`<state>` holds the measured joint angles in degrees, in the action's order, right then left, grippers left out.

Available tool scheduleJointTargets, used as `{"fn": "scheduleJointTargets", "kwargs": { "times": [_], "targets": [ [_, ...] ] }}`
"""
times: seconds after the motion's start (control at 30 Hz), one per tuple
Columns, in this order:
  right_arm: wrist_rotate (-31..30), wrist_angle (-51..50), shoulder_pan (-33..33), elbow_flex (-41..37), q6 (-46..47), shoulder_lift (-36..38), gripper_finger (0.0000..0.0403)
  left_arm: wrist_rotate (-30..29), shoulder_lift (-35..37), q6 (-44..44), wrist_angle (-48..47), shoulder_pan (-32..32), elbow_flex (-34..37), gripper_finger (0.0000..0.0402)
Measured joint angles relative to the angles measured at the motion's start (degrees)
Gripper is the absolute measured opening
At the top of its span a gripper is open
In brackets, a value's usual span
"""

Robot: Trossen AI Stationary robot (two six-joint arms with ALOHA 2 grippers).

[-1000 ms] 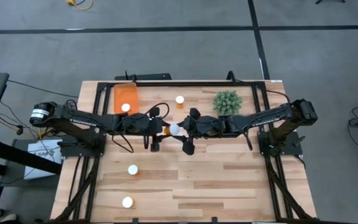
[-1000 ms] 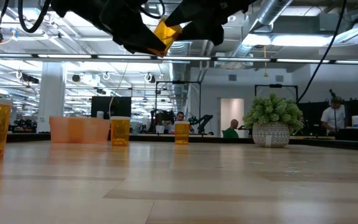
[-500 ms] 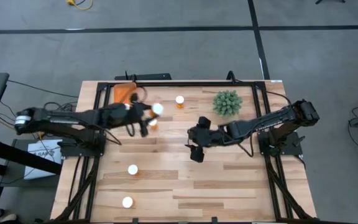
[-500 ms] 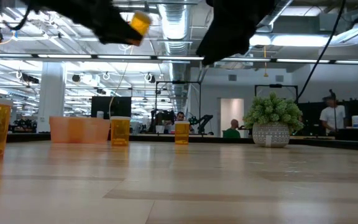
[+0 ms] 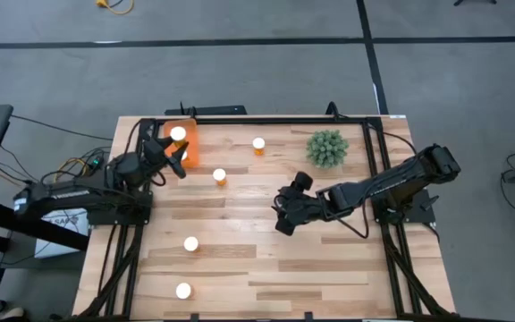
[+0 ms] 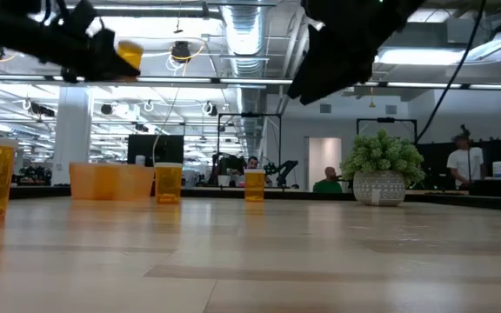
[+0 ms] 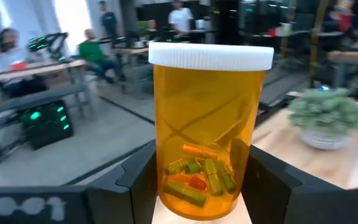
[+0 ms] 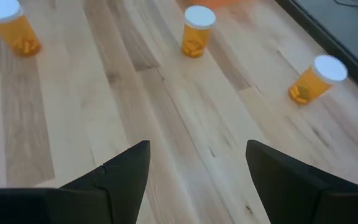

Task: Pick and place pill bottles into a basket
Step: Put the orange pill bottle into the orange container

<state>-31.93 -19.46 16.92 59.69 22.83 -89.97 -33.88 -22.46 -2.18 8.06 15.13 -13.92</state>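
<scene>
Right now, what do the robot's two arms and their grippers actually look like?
Both arms are dark, nearly black, slim jointed links with loose black cables looping along them. The left arm carries a pale cylindrical part near its base end. The left gripper and the right gripper each end in two flat, angular matte-black fingers. I can make out some pale markings on the left gripper.

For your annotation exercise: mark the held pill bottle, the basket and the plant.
held pill bottle (image 7: 207,137), left wrist view, orange body
basket (image 5: 189,154), high view, bare orange floor
plant (image 5: 326,148), high view, spiky green top
</scene>
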Motion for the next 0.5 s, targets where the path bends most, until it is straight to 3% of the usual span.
{"fn": "scheduleJointTargets", "kwargs": {
  "times": [0.23,0.5],
  "targets": [
    [-0.3,8.9,-0.1,-4.3,0.8,0.0,0.026,-0.3,0.3,1.4,12.7,7.6,8.9,0.0174],
    [-1.3,10.0,-0.1,-4.8,0.7,0.0,0.026,4.1,0.3,6.0,12.2,18.4,11.3,0.0174]
  ]
}}
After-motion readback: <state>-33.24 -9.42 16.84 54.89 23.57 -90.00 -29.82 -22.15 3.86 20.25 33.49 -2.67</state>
